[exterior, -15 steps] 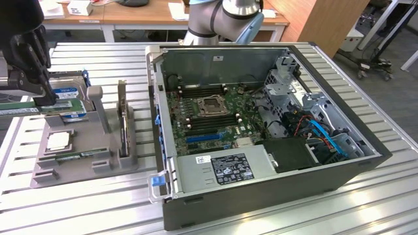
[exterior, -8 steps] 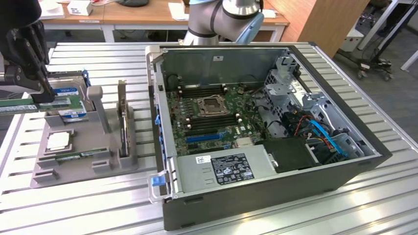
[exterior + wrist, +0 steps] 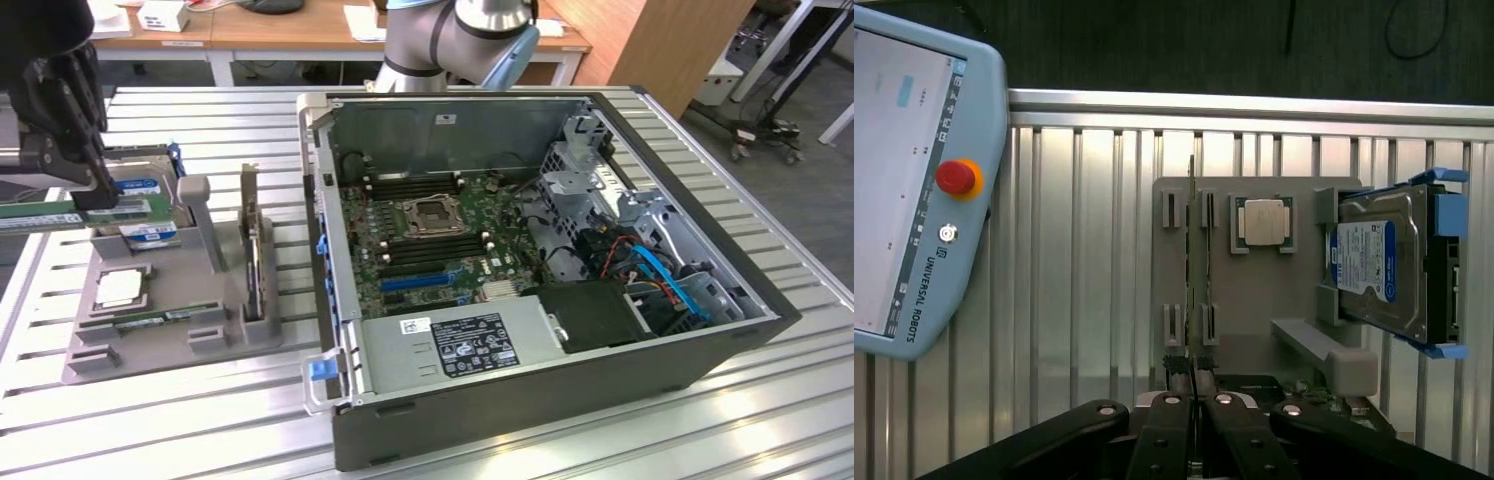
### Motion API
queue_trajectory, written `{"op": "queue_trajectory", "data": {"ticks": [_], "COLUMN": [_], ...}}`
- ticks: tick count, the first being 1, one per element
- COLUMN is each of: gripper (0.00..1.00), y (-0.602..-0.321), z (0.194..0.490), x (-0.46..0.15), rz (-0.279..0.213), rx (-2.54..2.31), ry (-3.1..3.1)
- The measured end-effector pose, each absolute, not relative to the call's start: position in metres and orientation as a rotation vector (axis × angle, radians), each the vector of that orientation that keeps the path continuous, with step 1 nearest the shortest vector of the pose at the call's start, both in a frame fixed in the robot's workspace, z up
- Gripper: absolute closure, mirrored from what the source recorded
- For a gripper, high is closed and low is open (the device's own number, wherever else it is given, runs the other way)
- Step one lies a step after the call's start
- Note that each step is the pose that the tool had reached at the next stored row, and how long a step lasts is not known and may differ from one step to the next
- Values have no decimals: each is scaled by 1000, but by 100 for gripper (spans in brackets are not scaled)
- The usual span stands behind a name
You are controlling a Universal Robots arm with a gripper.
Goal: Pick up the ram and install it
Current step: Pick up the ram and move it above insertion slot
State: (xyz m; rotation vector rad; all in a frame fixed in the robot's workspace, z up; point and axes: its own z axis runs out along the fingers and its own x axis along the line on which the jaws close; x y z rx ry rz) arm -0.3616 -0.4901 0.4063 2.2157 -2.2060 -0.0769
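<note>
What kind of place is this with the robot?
Probably a robotics lab or workshop: a robot arm, an open computer case on a slatted metal table, a robot control tablet, and desks behind.

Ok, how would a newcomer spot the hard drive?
On the exterior view's left, beside the open case, a grey holder sits on the slatted table. The drive is propped at its far end: a silver box with a blue-and-white label in blue brackets, unlike the flat square CPU.
</note>
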Motion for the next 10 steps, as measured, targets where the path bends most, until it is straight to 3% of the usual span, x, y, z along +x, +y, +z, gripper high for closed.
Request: {"op": "queue_trajectory", "data": {"ticks": [10], "gripper": [89], "y": [-490], "z": [406], "x": [-340], "rz": [-77], "rx": [2216], "ry": [-2206]}}
